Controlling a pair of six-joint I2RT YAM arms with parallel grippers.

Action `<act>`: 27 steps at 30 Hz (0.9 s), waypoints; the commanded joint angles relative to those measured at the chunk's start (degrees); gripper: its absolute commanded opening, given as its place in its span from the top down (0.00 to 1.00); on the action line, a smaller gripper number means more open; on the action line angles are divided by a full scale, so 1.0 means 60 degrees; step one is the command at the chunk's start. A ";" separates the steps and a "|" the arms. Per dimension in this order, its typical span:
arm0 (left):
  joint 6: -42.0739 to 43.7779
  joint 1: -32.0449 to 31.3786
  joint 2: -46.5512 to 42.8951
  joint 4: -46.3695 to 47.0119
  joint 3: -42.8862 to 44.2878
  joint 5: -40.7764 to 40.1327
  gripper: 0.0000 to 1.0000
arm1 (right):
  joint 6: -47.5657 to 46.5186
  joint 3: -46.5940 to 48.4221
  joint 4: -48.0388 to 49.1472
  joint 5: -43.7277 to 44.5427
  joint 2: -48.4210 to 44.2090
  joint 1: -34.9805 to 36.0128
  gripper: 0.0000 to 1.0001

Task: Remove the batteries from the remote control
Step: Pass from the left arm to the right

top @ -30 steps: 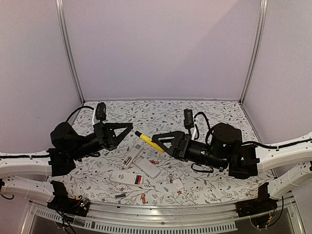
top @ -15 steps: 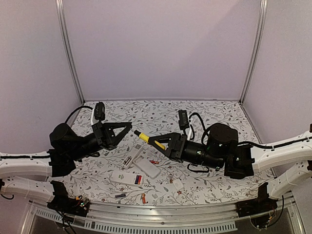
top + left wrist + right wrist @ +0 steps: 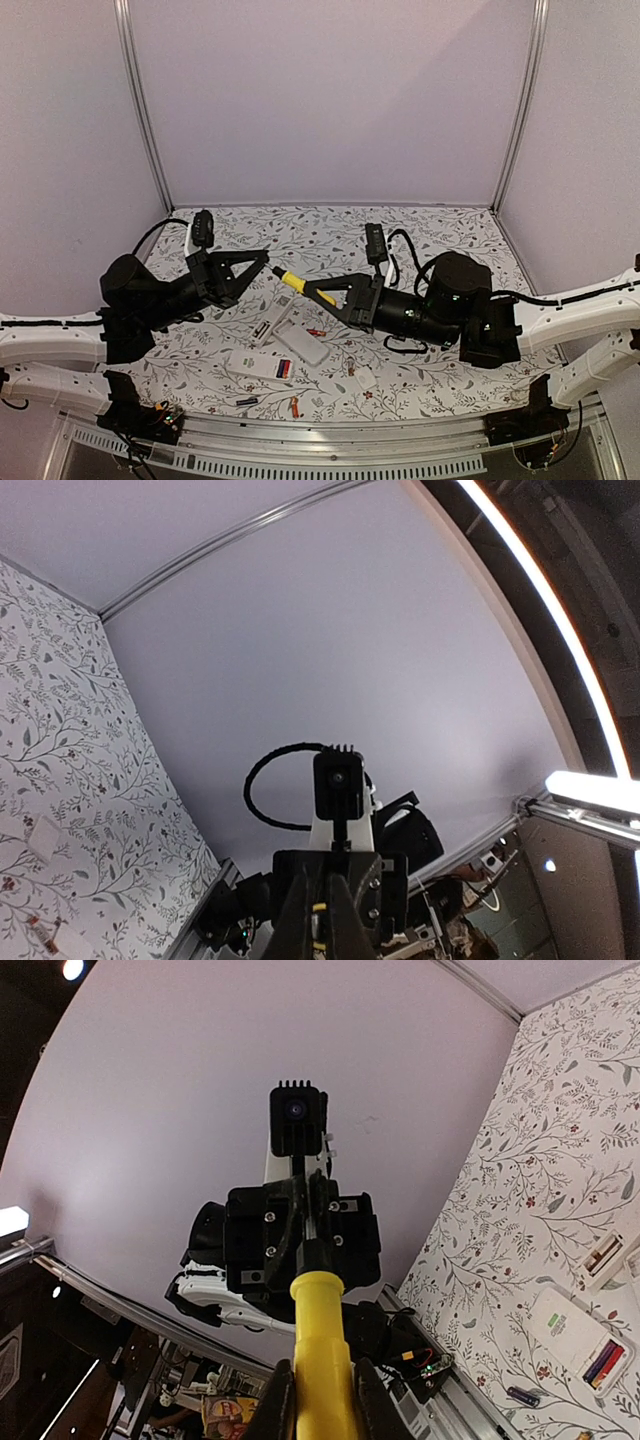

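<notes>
right claw [image 3: 320, 294] clamped on yellow screwdriver [image 3: 294, 283]; left claw [image 3: 262, 257] pinched on its thin shaft. 2 batteries [image 3: 285, 369] sat in remote [image 3: 258, 363], lower centre of top view. Right wrist view caught them lower right; left wrist view didn't.

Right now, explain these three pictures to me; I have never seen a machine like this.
The machine is a pair of robot arms, a left arm and a right arm, bolted to a flower-patterned table. The wide picture looks down from above and behind them. The other two come from a camera on each wrist, looking along that arm's own fingers. The right arm's fingers clamp a yellow-handled screwdriver. The left arm's fingers look closed on the screwdriver's shaft. On the table lies an open white remote with batteries in it, one red and one dark. Other white pieces lie beside it, and loose cells lie near the front edge.
</notes>
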 commanded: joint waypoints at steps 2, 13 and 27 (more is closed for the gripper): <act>0.0286 -0.0091 -0.0152 -0.0815 -0.0110 0.0062 0.89 | 0.0050 -0.0238 -0.0158 0.0449 -0.0161 -0.0073 0.98; 0.0250 0.0083 -0.0578 -0.7417 0.0279 -0.0242 0.25 | -0.0572 -0.0615 -0.3985 0.1189 -0.0925 -0.0569 1.00; -0.0544 0.0073 -0.1147 -1.0663 -0.0677 -0.0422 0.18 | -0.2362 0.0259 -0.6612 0.0079 0.0174 -0.1049 1.00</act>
